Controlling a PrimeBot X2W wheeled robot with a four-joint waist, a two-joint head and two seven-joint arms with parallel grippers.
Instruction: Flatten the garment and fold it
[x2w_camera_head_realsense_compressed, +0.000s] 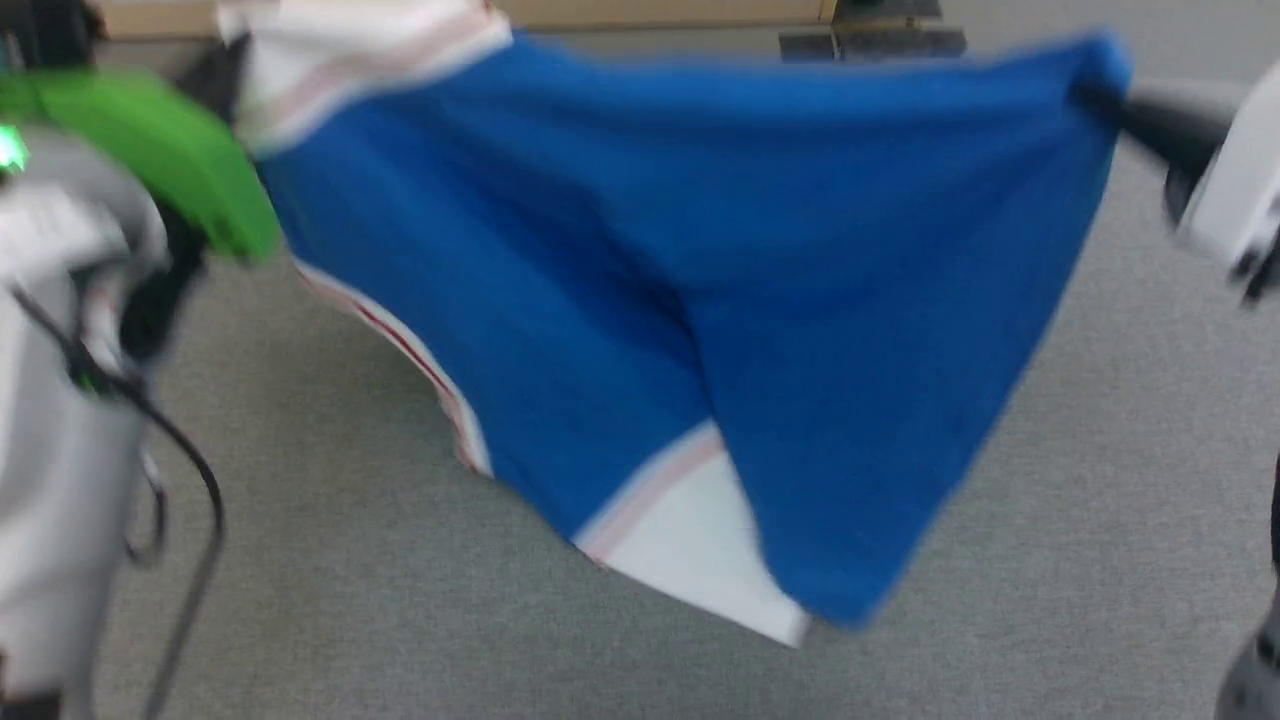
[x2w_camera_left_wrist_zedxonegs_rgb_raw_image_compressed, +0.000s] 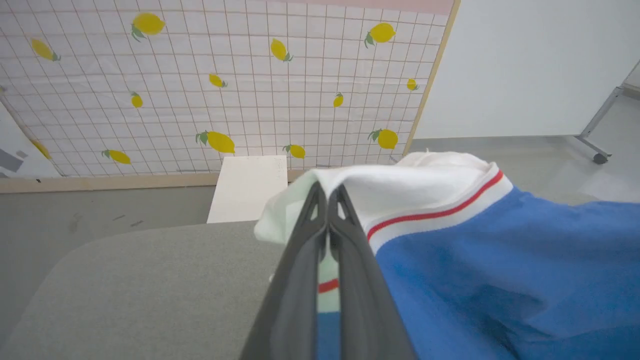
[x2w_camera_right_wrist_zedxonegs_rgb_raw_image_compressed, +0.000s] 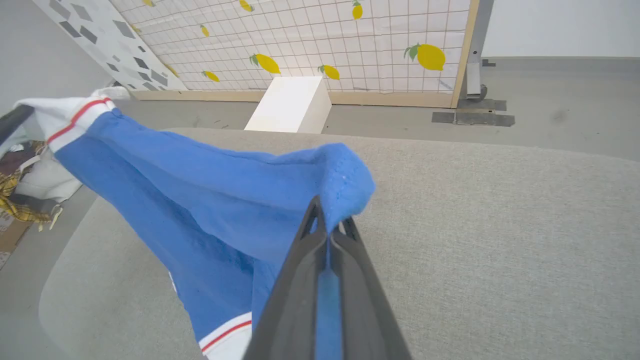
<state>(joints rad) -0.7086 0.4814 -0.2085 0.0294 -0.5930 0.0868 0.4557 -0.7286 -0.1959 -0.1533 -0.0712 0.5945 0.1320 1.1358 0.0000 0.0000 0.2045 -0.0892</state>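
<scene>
Left pincer (x2w_camera_left_wrist_zedxonegs_rgb_raw_image_compressed: 327, 196): clamped on white, red-striped sleeve trim. Right pincer (x2w_camera_right_wrist_zedxonegs_rgb_raw_image_compressed: 329, 220): clamped on a blue hem corner. Garment (x2w_camera_head_realsense_compressed: 700, 250): held aloft between both pincers, over the grey desk (x2w_camera_right_wrist_zedxonegs_rgb_raw_image_compressed: 500, 225). Long axis runs across the robot, sleeve end to its left, hem corner to its right. Middle sags, with a second white sleeve hanging lowest; contact with the desk cannot be told. Handling note: probably best to draw the span taut and level, land the hanging edge first, then drag flat. Beyond: white box (x2w_camera_right_wrist_zedxonegs_rgb_raw_image_compressed: 292, 102), lemon-print panel (x2w_camera_left_wrist_zedxonegs_rgb_raw_image_compressed: 225, 75).
</scene>
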